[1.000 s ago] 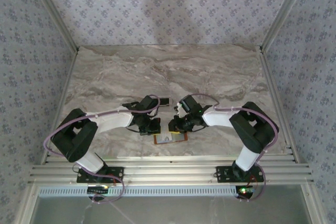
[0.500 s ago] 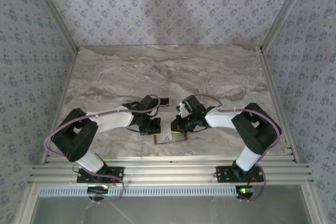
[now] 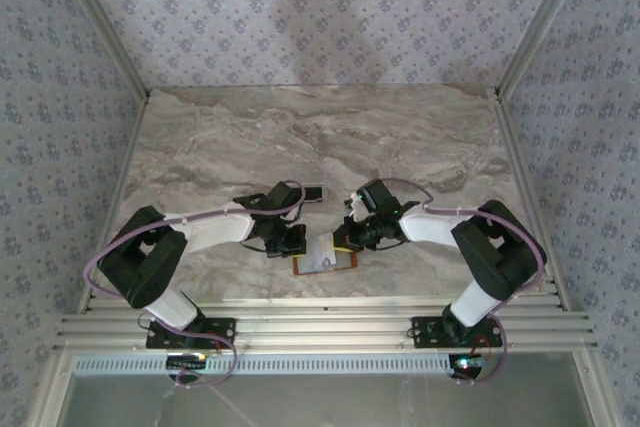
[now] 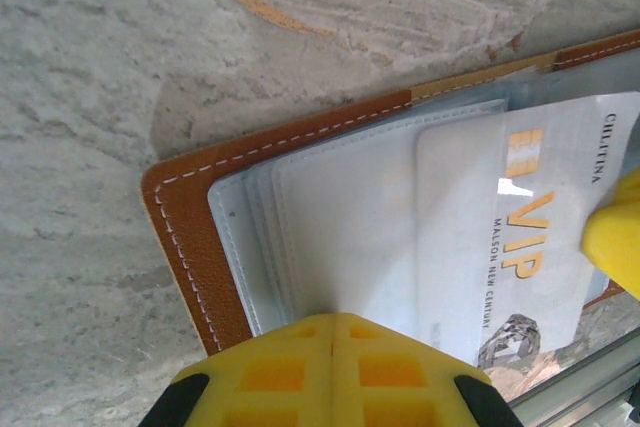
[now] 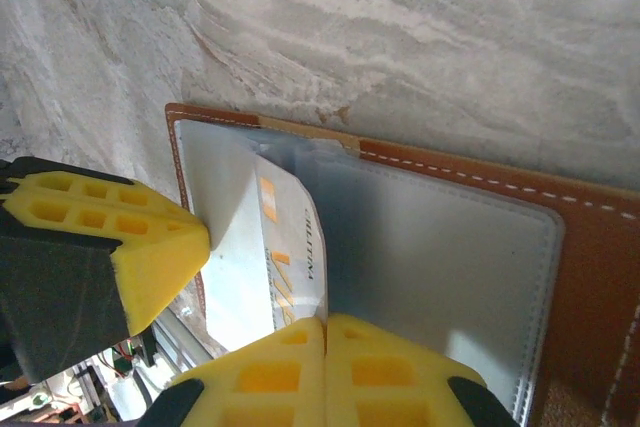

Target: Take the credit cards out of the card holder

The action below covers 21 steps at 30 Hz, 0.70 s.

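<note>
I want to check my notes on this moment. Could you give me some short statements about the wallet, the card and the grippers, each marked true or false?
1. The card holder lies open on the table. True.
2. The white VIP card sits fully inside its pocket. False: it sticks partway out.
3. The left gripper is wide open. False: its fingers are together, at the holder's edge.
4. The right gripper pinches that card. True.

We saw a grey-beige marbled surface (image 3: 400, 127) enclosed by walls (image 3: 470, 7) of pale blue floral wallpaper, with ribbed aluminium rails (image 3: 320, 322) along its near edge and a soft shadow (image 3: 325, 12) on the back wall.
</note>
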Motion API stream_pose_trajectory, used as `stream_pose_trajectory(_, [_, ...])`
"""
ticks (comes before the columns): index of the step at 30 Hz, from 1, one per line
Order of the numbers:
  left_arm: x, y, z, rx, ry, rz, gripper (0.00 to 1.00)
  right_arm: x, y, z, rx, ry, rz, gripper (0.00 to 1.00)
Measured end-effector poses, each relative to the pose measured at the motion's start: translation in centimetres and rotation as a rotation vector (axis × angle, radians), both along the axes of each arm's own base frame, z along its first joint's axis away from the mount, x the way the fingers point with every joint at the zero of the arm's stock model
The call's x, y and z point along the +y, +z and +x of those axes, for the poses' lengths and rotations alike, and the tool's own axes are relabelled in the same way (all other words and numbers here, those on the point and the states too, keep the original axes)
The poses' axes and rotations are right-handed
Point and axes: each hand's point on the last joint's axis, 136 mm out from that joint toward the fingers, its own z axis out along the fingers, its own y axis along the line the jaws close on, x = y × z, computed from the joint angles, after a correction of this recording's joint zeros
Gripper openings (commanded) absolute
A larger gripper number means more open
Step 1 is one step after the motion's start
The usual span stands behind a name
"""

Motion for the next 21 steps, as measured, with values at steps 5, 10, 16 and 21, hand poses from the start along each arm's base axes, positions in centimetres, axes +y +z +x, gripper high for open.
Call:
stream_pose_trajectory(5, [0.0,0.0,0.0,0.000,0.000,0.000,0.00,0.2,0.6,-0.1,-0.005,0.006,0.023,0.12])
stream_pose_trajectory(10, [-0.1,0.0,0.1,0.004,0.000,0.003,0.00,0.4,0.7,-0.1,-0.006,0.007,0.036,0.14])
stream_pose_trajectory(16, [-0.1,0.0,0.1,0.004,0.000,0.004,0.00,0.6,1.0,0.0,-0.008,0.006,0.052,0.14])
stream_pose_trajectory(21, [-0.1,0.0,0.1,0.004,0.000,0.004,0.00,0.8,1.2,0.2,-0.012,0.004,0.063,0.14])
